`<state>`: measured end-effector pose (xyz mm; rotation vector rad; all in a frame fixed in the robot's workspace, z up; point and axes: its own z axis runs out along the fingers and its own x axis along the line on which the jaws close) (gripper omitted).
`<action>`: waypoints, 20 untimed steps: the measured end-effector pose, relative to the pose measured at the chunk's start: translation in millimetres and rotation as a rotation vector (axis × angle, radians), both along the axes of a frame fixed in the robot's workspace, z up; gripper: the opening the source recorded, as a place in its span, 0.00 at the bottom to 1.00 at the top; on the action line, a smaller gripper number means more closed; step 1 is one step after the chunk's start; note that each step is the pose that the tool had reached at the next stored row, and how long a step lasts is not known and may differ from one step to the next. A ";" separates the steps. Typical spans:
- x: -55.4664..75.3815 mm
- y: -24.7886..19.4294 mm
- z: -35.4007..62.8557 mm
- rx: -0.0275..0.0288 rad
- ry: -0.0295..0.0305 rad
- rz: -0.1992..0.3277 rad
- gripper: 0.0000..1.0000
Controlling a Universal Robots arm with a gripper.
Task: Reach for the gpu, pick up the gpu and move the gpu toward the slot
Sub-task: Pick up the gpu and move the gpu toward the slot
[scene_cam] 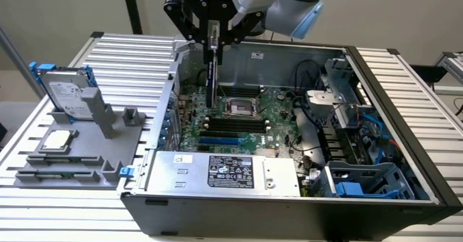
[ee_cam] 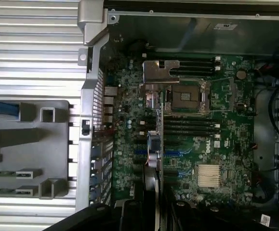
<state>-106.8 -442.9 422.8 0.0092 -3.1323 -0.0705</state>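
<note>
Above the open computer case (scene_cam: 405, 144), the gripper (scene_cam: 213, 33) clamps the gpu (scene_cam: 211, 68) edge-down, likely for lowering toward the motherboard (scene_cam: 246, 122) slots.

wall (scene_cam: 58, 8): plain beige, evenly lit | table (scene_cam: 130, 52): ribbed aluminium slats, silver | black pole (scene_cam: 132, 6): upright behind table | floor (scene_cam: 14, 106): pale, at exterior view's left
</note>
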 end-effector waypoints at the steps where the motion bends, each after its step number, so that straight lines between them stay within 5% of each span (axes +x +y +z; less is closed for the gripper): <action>1: 4.9 0.7 -1.1 0.0000 0.0005 0.000 0.26; 15: 68.4 9.2 -13.9 0.0008 0.0070 0.000 0.26; 16: 70.2 9.1 -13.9 0.0009 0.0117 0.000 0.26; 20: 70.2 9.1 -13.8 0.0010 0.0127 0.000 0.26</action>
